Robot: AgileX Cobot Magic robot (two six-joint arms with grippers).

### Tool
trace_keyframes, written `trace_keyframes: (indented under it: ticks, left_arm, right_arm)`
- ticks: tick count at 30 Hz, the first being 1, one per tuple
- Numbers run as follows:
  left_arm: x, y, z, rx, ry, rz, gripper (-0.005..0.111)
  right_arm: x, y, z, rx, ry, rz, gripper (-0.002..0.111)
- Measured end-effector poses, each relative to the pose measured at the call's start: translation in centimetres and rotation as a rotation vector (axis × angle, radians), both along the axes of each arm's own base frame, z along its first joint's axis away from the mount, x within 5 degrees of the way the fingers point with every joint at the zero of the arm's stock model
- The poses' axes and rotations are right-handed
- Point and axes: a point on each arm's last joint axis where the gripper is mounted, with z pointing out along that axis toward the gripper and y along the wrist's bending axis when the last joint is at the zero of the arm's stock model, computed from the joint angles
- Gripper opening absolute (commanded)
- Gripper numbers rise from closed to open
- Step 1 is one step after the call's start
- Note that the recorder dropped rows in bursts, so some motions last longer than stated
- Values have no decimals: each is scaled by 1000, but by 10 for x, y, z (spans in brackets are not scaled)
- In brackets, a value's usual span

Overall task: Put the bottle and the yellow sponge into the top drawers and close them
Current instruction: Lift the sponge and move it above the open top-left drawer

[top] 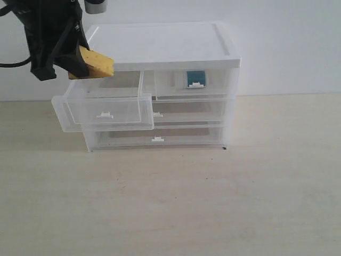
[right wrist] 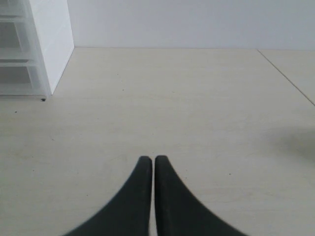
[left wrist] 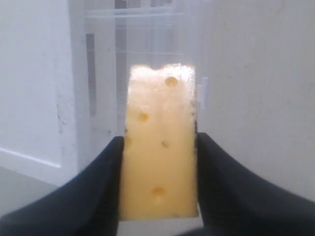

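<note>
The yellow sponge is pinched between the black fingers of my left gripper, held above the back of the top left drawer, which is pulled out. The top right drawer is pushed in. Through its translucent front shows the teal label of the bottle. My right gripper is shut with nothing in it, well above the bare table, away from the drawer unit; the exterior view does not show it.
The white drawer unit stands at the back middle of the pale wooden table, with two full-width drawers below the top pair. A corner of the unit appears in the right wrist view. A white wall rises behind.
</note>
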Motion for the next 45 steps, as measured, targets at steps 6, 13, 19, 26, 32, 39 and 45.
trace_keyframes:
  ticks: [6,13,19,26,32,39,45]
  left_arm:
    - [24,-7,-13,42,0,-6,4]
    - [44,2,-34,77,39,3,4]
    - [55,11,-46,40,79,14,4]
    - [61,8,-53,30,73,-5,4]
    - [69,5,-65,25,64,-6,4]
    - [78,2,-74,17,42,-5,4]
    - [80,1,-76,15,37,-4,34]
  right_arm:
    - [0,0,0,0,0,0,0]
    - [0,0,0,0,0,0,0]
    - [0,0,0,0,0,0,0]
    - [0,0,0,0,0,0,0]
    - [0,0,0,0,0,0,0]
    - [0,0,0,0,0,0,0]
    - [0,0,0,0,0,0,0]
